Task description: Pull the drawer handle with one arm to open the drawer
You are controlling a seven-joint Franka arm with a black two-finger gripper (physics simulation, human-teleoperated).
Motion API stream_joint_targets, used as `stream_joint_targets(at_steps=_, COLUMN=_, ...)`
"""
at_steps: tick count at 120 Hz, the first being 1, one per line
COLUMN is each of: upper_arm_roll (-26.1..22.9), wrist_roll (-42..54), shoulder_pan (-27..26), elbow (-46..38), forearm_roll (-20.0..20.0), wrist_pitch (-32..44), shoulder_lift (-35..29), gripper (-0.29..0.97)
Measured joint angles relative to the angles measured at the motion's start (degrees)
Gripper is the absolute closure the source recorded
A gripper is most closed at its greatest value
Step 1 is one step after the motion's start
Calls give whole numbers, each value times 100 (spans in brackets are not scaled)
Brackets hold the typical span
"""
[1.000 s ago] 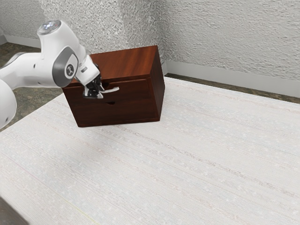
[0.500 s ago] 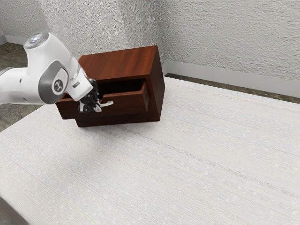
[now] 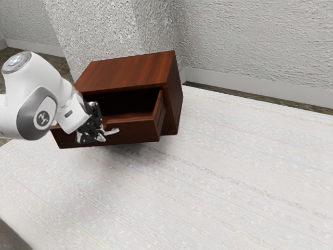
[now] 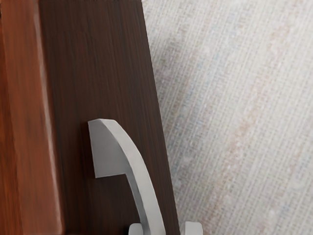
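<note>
Have handle [image 3: 109, 130] between gripper's open fingers, with drawer [image 3: 132, 125] well out; may slip off its curve, or drag cabinet [image 3: 130, 70] toward table [image 3: 208, 182] edge, if pulling askew

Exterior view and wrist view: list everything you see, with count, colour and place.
cabinet: one, reddish-brown wood, on the table near the wall
drawer: one, reddish-brown, partly out of the cabinet toward the exterior view's left
handle: one, light grey, on the drawer's front
table: one, whitish, under the cabinet
wall: one, grey, rough, behind the table
floor: one strip, dark brown, between table and wall
arm: one, white and grey, at the exterior view's left
gripper: one, black, at the handle
</note>
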Motion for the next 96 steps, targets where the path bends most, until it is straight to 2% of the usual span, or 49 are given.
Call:
stream_joint_targets(at_steps=24, upper_arm_roll=4, wrist_roll=8, shoulder_pan=-25, elbow=-509, forearm_roll=27, wrist_pitch=91, shoulder_lift=-493, gripper=79)
stream_joint_targets(at_steps=50, upper_arm_roll=6, wrist_roll=11, shoulder_pan=-9, elbow=-609, forearm_roll=105, wrist_pitch=174, shoulder_lift=-590, gripper=79)
stream_joint_targets(at_steps=67, upper_arm_roll=5, wrist_roll=20, shoulder_pan=-8, elbow=-615, forearm_roll=103, wrist_pitch=109, shoulder_lift=-605, gripper=67)
stream_joint_targets(at_steps=77, upper_arm_roll=4, wrist_roll=27, shoulder_pan=-6, elbow=-616, forearm_roll=101, wrist_pitch=73, shoulder_lift=-673, gripper=65)
stream_joint_targets(at_steps=83, upper_arm_roll=4, wrist_roll=32, shoulder_pan=2, elbow=-614, forearm_roll=101, wrist_pitch=42, shoulder_lift=-793, gripper=66)
stream_joint_targets(at_steps=96, upper_arm_roll=-19, wrist_roll=57, shoulder_pan=58, elbow=-544, forearm_roll=96, wrist_pitch=-196, shoulder_lift=-1148, gripper=57)
